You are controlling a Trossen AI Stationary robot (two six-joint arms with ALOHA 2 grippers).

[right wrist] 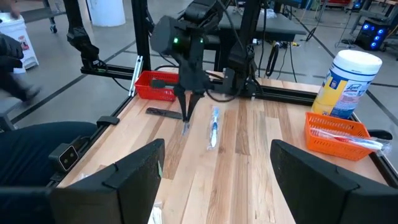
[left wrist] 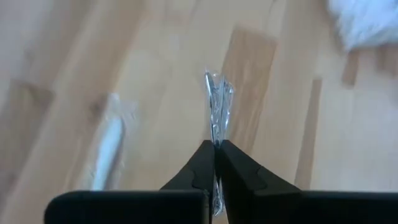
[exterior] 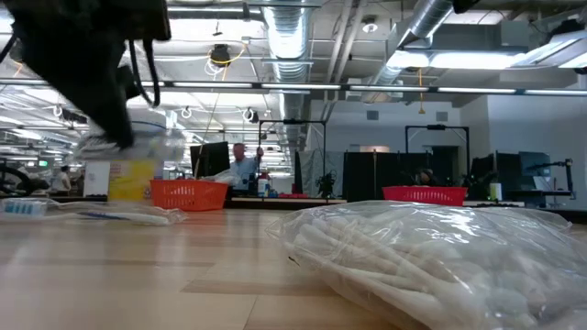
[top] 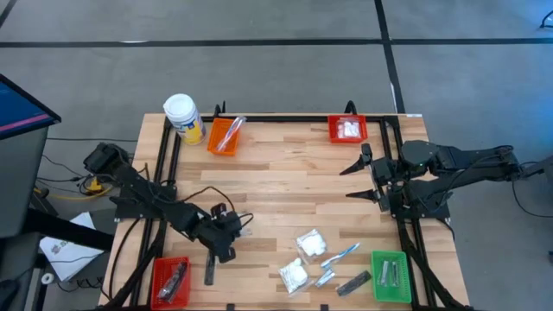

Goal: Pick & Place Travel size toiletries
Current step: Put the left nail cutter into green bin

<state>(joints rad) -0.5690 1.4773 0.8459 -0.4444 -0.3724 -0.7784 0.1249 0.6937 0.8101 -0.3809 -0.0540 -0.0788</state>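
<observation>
We see the left gripper point(left wrist: 215, 144) low over the near left part of the wooden surface point(top: 276, 164), its jaws pressed together on a thin, clear crinkled wrapper point(left wrist: 217, 112); what the wrapper contains is too blurred for us to tell, though in the right wrist view it hangs from the fingertips point(right wrist: 186, 118) as a slim strip just above the boards. Beside it lies a white-blue toothbrush point(right wrist: 213, 127), smeared in the left wrist view, and a dark grey flat bar point(top: 209, 269) rests near the red bin point(top: 170, 282), which holds another dark item we cannot make out. The other toiletries sit toward the near right: two white puffy packets point(top: 310, 243), a second toothbrush point(top: 341, 253), a silvery sachet point(top: 325, 278) and another dark bar point(top: 353, 282), next to the green bin point(top: 390, 276). In the low view one packet fills the foreground and is cut off at the frame edge. The right gripper point(top: 365, 179) waits at the right side with its jaws spread wide, holding nothing. At the far edge stand a yellow jar with a white cap point(top: 184, 117), an orange bin point(top: 225, 135) and a second red bin point(top: 347, 129).
</observation>
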